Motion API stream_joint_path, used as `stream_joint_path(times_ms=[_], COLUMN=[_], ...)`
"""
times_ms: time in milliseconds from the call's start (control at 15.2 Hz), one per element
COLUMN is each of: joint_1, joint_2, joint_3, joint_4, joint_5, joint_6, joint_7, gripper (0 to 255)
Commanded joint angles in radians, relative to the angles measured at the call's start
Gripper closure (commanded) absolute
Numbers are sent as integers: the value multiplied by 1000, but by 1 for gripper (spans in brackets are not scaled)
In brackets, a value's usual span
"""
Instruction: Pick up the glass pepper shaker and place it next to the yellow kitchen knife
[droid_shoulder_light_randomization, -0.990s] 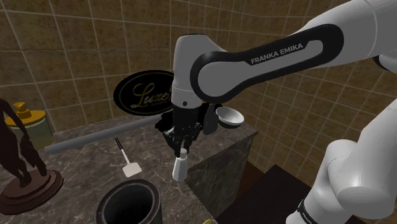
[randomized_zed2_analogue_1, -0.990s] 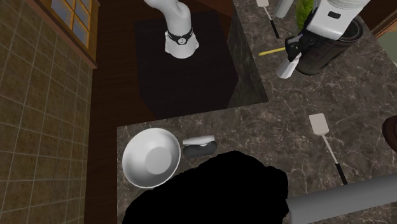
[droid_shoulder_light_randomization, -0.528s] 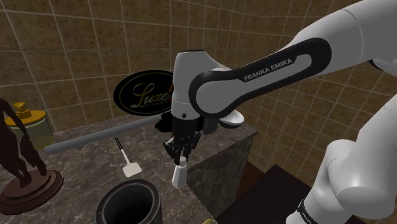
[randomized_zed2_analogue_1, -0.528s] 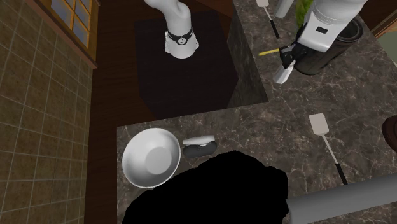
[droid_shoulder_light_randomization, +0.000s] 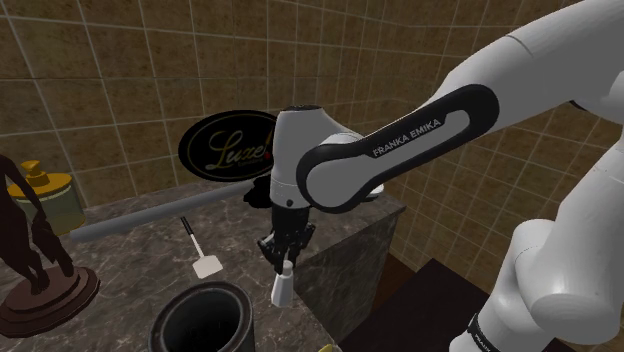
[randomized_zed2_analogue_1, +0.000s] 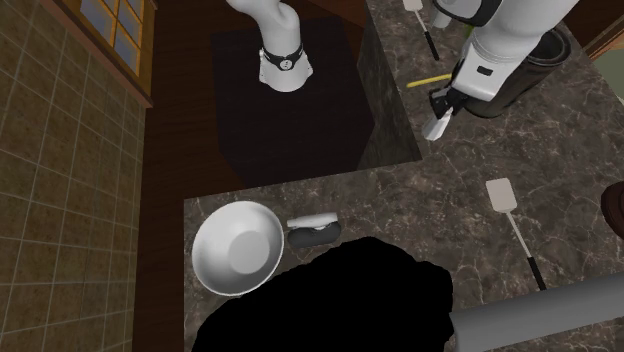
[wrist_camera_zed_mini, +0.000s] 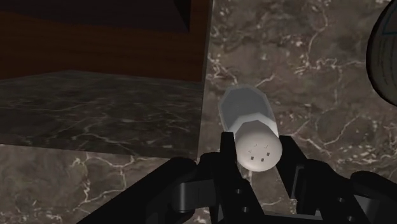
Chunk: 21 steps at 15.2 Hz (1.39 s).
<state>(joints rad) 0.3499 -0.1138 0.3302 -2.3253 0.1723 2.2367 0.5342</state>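
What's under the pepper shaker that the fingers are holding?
Dark marbled countertop, near its edge. The pepper shaker itself covers the patch directly beneath its base, so whether it touches the counter cannot be seen.

Pepper shaker (droid_shoulder_light_randomization: 283, 288): a pale, translucent body with a rounded white cap pierced by small holes, seen at lower centre of the shoulder view. The end effector (wrist_camera_zed_mini: 258, 145) clasps it at the cap, body pointing down toward the dark marbled desk (randomized_zed2_analogue_1: 560, 190) near its edge. Yellow knife (randomized_zed2_analogue_1: 428, 80): a thin yellow strip lying flat at upper right of the second exterior view, near the shaker but apart from it.
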Motion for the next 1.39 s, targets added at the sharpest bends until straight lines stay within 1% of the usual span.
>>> stream_joint_path(times_ms=[0, 462, 528, 858, 1122, 1320], joint_1=[1, 1, 1, 1, -6, -6], joint_2=[10, 11, 11, 11, -56, -56], joint_3=[2, 2, 2, 2, -13, -13], joint_4=[-7, -7, -7, -7, 60, 60], joint_5=[-2, -2, -2, -2, 6, 6], joint_6=[18, 18, 18, 18, -115, -115], joint_7=[2, 2, 2, 2, -8, -8], gripper=[255, 255, 0, 0, 0, 0])
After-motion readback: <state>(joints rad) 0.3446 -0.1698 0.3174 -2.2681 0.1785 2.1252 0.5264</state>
